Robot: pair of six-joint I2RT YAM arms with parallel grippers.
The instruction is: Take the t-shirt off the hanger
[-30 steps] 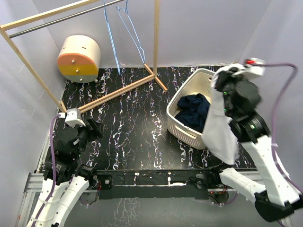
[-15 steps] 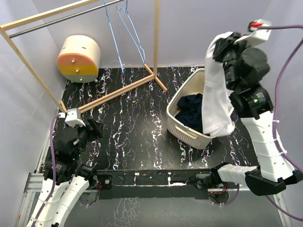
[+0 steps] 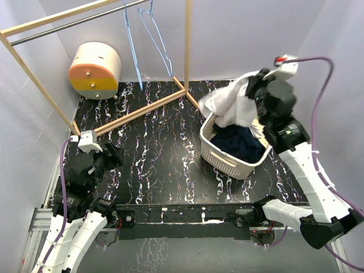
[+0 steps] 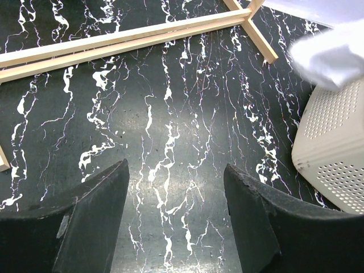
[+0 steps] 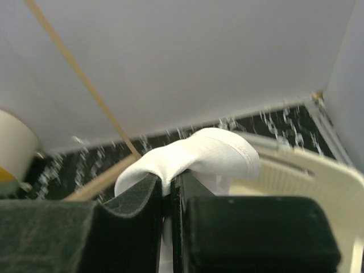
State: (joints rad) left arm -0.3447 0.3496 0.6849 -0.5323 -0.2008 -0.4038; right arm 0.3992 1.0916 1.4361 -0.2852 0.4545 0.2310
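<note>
T-shirt [image 3: 227, 103], hanging vertically before, now drapes leftward over basket [image 3: 226, 162].

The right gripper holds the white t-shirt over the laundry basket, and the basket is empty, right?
Not empty: a dark blue garment lies in the laundry basket, as the top external view shows. The right gripper does hold the white t-shirt over it.
</note>
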